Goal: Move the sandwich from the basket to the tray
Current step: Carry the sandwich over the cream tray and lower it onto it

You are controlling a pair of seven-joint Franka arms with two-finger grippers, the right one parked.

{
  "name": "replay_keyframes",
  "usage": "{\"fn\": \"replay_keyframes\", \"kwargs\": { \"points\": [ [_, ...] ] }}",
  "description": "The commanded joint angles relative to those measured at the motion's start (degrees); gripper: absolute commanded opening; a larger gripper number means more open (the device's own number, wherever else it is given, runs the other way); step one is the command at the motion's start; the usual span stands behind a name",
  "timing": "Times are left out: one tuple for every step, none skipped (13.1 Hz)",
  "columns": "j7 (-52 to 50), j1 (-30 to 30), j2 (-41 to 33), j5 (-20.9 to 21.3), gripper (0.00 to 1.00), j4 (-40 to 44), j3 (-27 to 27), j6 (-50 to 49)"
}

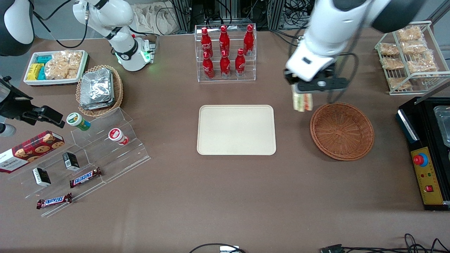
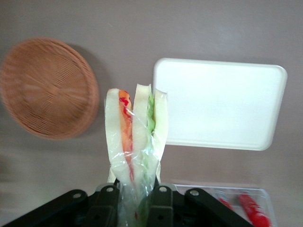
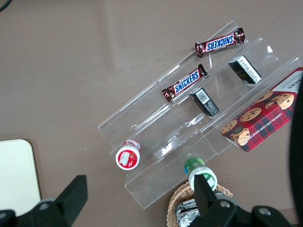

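Gripper [image 1: 305, 92] clamped on the wrapped sandwich [image 1: 302, 102], which hangs in the air over bare desk [image 1: 225, 196] between the basket [image 1: 341, 131] and the tray [image 1: 236, 129], clear of both rims. Open desk lies all round the tray; the nearest obstacle is the bottle rack [image 1: 225, 52], farther from the front camera. The wrist view shows the fingers [image 2: 161, 201] pinching the sandwich's wrapped end [image 2: 137, 194].

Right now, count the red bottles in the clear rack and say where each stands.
6 red bottles, in the clear rack farther from the front camera than the tray: three on the upper step, three on the lower. None seems hidden. The gripper holds the sandwich between tray and basket.
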Motion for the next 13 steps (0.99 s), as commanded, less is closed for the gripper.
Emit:
{"fn": "replay_keyframes", "kwargs": {
  "points": [
    [-3.9,-0.6,6.7,2.3,0.00,3.1,-3.2,-0.2],
    [-3.9,-0.9,7.5,3.2,0.00,-0.1,-3.2,3.1],
    [-3.7,-1.0,8.1,3.4,0.00,-3.3,-3.2,6.5],
    [-3.7,-1.0,8.6,3.6,0.00,-7.4,-3.2,11.4],
    [-3.7,-1.0,8.8,4.3,0.00,-11.3,-3.2,16.1],
    [-3.8,-1.1,9.7,6.1,0.00,-15.0,-3.2,21.0],
    [-3.8,-1.1,10.8,8.0,0.00,-18.1,-3.2,25.4],
    [-3.8,-1.1,12.7,9.9,0.00,-20.0,-3.2,28.9],
    [-4.1,-1.1,14.8,12.3,0.00,-21.2,-3.2,31.7],
    [-4.7,-1.2,16.9,14.4,0.00,-22.0,-3.2,34.4],
    [-4.9,-1.5,19.2,16.1,0.00,-22.6,-3.2,36.5],
    [-4.9,-1.5,21.3,17.5,0.00,-22.6,-3.1,37.7],
    [-4.9,-1.4,23.0,18.5,0.00,-22.6,-3.0,38.8]
  ]
}}
